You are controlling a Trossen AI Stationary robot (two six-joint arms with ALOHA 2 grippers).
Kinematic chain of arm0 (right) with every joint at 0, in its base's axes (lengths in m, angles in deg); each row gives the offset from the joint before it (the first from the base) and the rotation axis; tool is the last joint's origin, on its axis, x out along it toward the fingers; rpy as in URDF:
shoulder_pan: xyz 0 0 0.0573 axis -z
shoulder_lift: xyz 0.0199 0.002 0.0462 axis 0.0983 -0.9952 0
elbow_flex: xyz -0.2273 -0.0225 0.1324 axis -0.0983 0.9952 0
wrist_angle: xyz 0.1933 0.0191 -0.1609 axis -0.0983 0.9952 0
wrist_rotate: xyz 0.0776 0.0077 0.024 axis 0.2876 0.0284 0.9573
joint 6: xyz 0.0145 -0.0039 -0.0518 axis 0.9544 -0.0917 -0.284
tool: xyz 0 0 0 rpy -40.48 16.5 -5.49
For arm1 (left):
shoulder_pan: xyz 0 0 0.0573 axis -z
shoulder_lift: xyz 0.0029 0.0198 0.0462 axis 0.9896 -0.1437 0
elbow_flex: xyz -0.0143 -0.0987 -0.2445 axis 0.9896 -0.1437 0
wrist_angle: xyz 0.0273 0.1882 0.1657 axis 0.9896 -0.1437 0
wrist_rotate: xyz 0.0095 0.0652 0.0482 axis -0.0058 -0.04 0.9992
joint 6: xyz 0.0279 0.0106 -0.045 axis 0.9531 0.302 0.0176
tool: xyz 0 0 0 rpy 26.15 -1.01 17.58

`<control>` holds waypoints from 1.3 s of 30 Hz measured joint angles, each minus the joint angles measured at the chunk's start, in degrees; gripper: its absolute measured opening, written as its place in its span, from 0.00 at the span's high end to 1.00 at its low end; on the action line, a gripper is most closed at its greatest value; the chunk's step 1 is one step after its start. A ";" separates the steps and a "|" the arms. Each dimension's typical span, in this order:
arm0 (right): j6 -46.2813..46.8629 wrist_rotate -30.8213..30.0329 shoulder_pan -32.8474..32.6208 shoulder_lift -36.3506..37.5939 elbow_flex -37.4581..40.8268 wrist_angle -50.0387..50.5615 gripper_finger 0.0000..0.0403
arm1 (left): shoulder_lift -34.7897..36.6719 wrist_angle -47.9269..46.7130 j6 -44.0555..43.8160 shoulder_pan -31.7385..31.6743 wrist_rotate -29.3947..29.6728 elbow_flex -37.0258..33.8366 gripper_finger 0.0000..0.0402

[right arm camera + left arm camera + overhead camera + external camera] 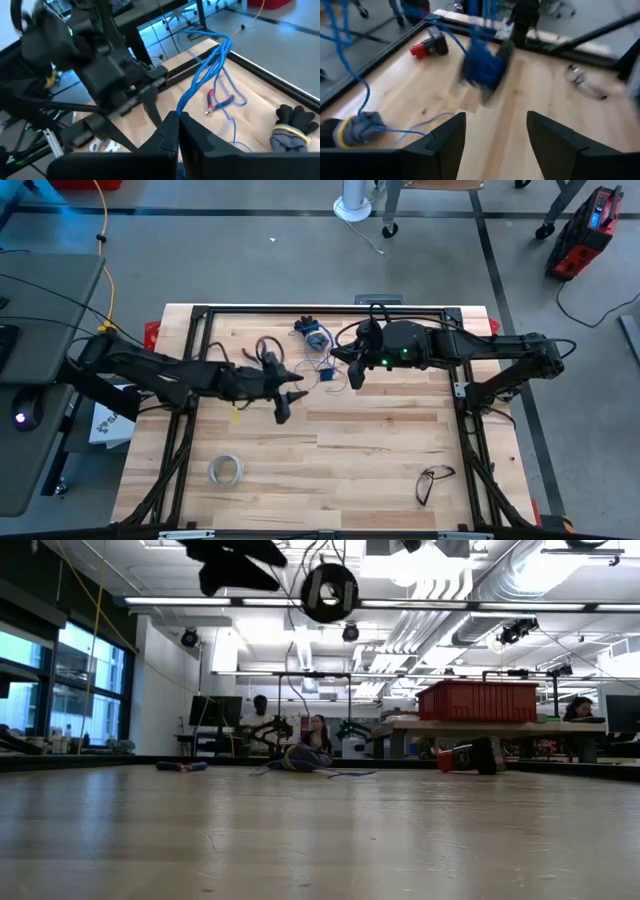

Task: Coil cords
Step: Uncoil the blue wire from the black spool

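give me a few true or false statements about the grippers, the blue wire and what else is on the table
1. The left gripper is open with nothing between its fingers. True.
2. The right gripper is open wide. False: its fingers are pressed together, pinching the blue wire.
3. A pair of glasses lies on the table near the right front corner. True.
4. The whitish ring of tape sits on top of the glove. False: the tape lies alone toward the front left, far from the glove at the back.
5. The two grippers are at opposite ends of the table. False: they face each other near the middle, toward the back.
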 joint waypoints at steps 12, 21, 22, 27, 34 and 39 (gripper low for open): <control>1.20 6.10 -0.12 0.35 0.00 -4.01 1.00 | -3.63 5.17 10.03 -0.47 6.26 0.13 0.49; 1.18 8.68 -0.12 0.39 0.00 -5.65 1.00 | -4.09 11.11 20.10 -2.39 0.59 0.04 0.49; 1.15 9.09 -0.12 0.39 0.00 -5.83 1.00 | -4.13 11.58 20.23 -2.66 0.51 0.04 0.49; 1.08 9.83 -0.12 0.39 0.00 -5.77 1.00 | -4.11 12.88 20.28 -3.94 0.38 0.04 0.52; 0.78 10.52 -0.12 0.39 0.00 -5.80 1.00 | -4.11 12.88 20.26 -4.27 -4.28 0.04 0.72; 0.43 12.06 -0.12 0.39 0.00 -5.91 1.00 | -4.11 12.88 20.13 -4.27 -5.47 0.04 0.86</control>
